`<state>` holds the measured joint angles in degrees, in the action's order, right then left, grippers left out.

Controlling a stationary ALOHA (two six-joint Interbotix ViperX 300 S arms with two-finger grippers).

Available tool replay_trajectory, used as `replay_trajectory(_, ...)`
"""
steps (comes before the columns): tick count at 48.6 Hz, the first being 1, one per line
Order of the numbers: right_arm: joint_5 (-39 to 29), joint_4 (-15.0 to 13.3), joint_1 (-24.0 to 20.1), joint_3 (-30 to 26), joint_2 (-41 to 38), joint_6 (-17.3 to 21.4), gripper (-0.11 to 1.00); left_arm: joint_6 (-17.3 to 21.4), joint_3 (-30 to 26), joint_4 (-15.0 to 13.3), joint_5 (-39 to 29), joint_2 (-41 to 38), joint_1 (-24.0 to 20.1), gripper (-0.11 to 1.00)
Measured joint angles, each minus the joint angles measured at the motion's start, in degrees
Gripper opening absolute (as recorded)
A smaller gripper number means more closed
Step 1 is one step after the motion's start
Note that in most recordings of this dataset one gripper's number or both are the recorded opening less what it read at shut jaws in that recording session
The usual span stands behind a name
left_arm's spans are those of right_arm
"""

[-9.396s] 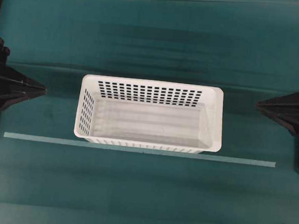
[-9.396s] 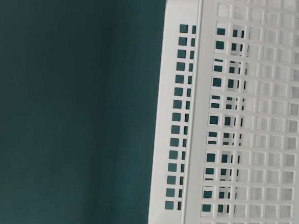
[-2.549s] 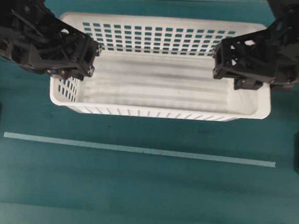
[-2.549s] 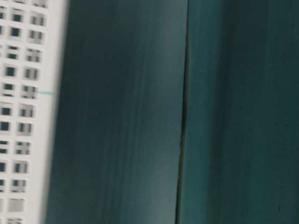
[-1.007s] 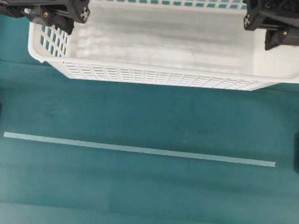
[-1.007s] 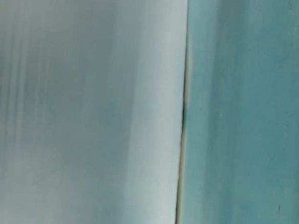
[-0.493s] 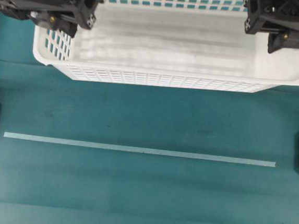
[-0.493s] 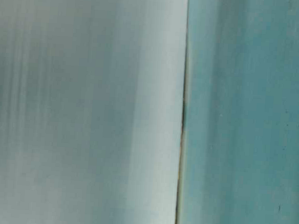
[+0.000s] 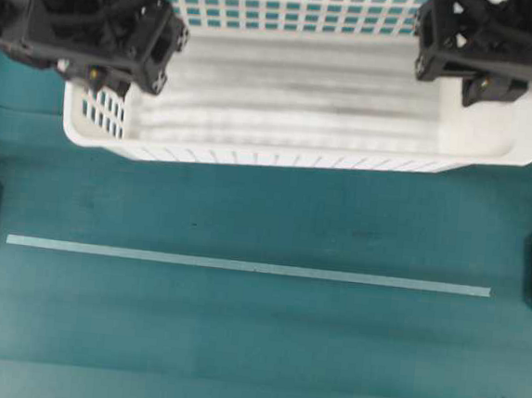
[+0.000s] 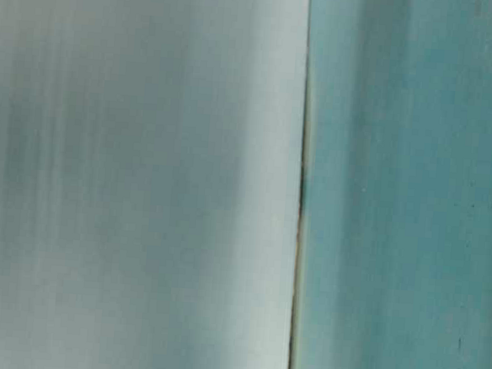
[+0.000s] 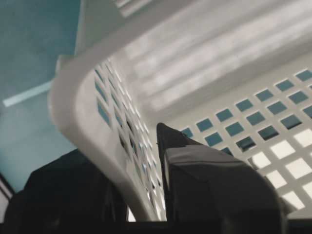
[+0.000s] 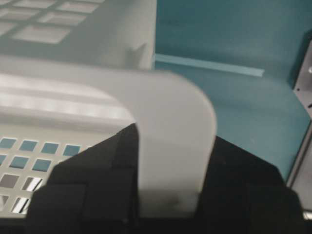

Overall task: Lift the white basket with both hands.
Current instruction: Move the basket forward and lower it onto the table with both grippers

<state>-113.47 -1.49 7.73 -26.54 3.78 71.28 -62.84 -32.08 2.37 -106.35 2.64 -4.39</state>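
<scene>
Lowering under way: left gripper (image 11: 146, 195) and right gripper (image 12: 168, 195) each clamp the basket (image 9: 298, 155) rim; next, keep both level.

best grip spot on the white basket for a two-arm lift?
The rolled rim of the white basket at each short end, approached from above with one finger inside the wall and one outside. The rim is thin enough to pinch, and opposite ends keep the long basket level. The left gripper and right gripper hold it this way.
</scene>
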Motion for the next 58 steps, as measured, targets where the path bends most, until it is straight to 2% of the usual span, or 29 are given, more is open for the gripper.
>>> replay_trajectory(6, 4.6, 0.0, 0.0, 5.7, 1.8, 0.0, 0.2, 0.0, 8.0, -0.1, 6.3, 3.7, 0.2, 0.14)
replay_trajectory(13, 11.1, 0.4, -0.5, 14.9, 4.7, 0.0, 0.2, -3.0, 20.6, -0.3, 15.9, 9.0, 0.4, 0.14)
replay_trajectory(23, 23.0, 2.9, -1.1, 28.7, 8.6, 1.2, 0.2, -5.6, 33.8, -0.4, 26.7, 13.9, 1.0, 0.13)
replay_trajectory(33, 33.2, 3.8, -1.5, 37.0, 11.0, 1.8, 0.2, -5.7, 40.8, -0.4, 32.4, 15.1, 1.0, 0.13)
replay_trajectory(49, 42.8, 4.0, -2.8, 47.4, 12.5, 3.6, 0.2, -5.7, 50.6, -0.4, 41.5, 15.4, 1.1, 0.13)
replay_trajectory(58, 47.5, 4.0, -3.6, 51.3, 12.3, 5.2, 0.2, -5.6, 56.4, -0.4, 47.5, 16.8, 0.8, 0.13)
